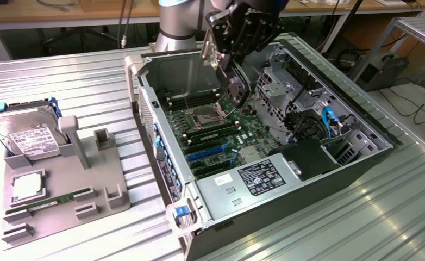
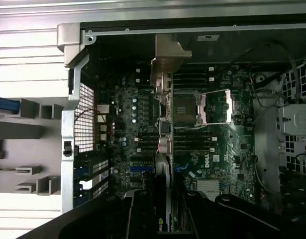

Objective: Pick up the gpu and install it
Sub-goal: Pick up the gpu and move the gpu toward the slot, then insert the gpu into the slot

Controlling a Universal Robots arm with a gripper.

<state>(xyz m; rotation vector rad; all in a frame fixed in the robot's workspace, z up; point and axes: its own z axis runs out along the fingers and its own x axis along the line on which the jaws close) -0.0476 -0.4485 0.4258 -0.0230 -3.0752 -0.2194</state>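
Note:
The gpu [image 1: 236,88] hangs edge-down over the open computer case [image 1: 357,117], above the motherboard [image 1: 231,136] near the CPU socket [image 1: 206,117]. My gripper [image 1: 231,62] is shut on the card's upper edge. In the wrist view the gpu [image 2: 163,124] shows edge-on as a thin dark strip with its silver bracket [image 2: 167,55] at the far end, running between my gripper's [image 2: 165,221] two black fingers [image 2: 142,214]. The card stays apart from the board below. The blue expansion slots [image 1: 208,155] lie near the case's rear panel.
At the exterior view's left, a grey fixture tray [image 1: 107,201] holds a hard drive [image 1: 27,136], a CPU chip [image 1: 27,186] and a green memory stick [image 1: 49,204]. A power supply [image 1: 260,176] and drive cages [image 1: 285,81] fill the case's edges. Ribbed metal table [image 1: 357,223] all around.

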